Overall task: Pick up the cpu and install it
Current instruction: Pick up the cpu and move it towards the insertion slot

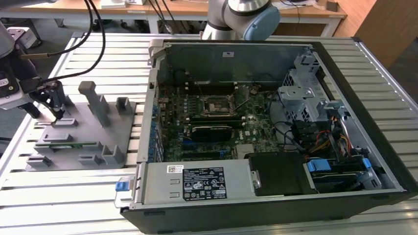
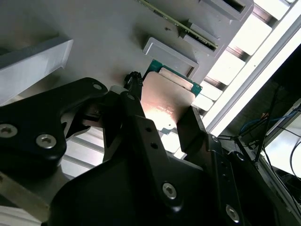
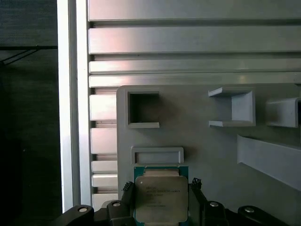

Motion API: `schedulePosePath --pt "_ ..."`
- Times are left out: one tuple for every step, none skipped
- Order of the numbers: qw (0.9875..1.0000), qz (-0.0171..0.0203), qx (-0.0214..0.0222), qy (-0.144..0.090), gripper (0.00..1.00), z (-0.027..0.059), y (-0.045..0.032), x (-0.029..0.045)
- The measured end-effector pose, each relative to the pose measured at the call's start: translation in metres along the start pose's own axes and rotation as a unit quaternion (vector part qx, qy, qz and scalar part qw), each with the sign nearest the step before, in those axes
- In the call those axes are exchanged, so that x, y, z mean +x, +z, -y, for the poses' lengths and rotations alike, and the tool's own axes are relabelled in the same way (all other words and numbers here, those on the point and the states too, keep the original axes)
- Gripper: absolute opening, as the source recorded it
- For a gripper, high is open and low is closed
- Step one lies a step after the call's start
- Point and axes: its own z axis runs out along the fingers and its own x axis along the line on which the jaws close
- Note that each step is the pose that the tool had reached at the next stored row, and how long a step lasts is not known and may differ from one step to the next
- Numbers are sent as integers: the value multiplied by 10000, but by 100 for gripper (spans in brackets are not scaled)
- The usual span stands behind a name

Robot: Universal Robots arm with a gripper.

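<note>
the hand (image 3: 161,186) is closed on the cpu (image 3: 161,200): in both wrist views its two black fingers (image 3: 128,189) sit against opposite edges of the chip, one on each side. the cpu's silvery top faces up, with a green board edge showing around it (whether it is lifted or resting on the surface below, i cannot tell). in the second wrist view the hand (image 2: 162,106) holds the cpu (image 2: 164,96) just beside a small raised grey block (image 2: 169,55) of the grey parts tray (image 2: 94,28), and a long thin memory stick (image 2: 183,23) lies in a slot further along. in the exterior view the hand (image 1: 49,105) hangs low over the tray (image 1: 72,132) at the exterior view's left, on the slatted metal bench (image 1: 98,54). to the exterior view's right, well apart from the hand, the open computer case (image 1: 365,98) lies on its side, with the black-framed socket (image 1: 216,105) on its green board.
</note>
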Motion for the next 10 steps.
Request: schedulePosePath --pt "10000 0 0 0 54 0 -6 0" --pt "10000 0 0 0 54 -1 -12 0" --pt "10000 0 0 0 54 -1 -18 0" --pt "10000 0 0 0 54 -1 -25 0" --pt "10000 0 0 0 54 -1 -31 0" --pt "10000 0 0 0 54 -1 -38 0" --pt "10000 0 0 0 54 -1 -45 -1" --pt "10000 0 0 0 54 -1 -52 -1" --pt "10000 0 0 0 54 -2 -58 -1" --pt "10000 0 0 0 54 -2 -63 -1"
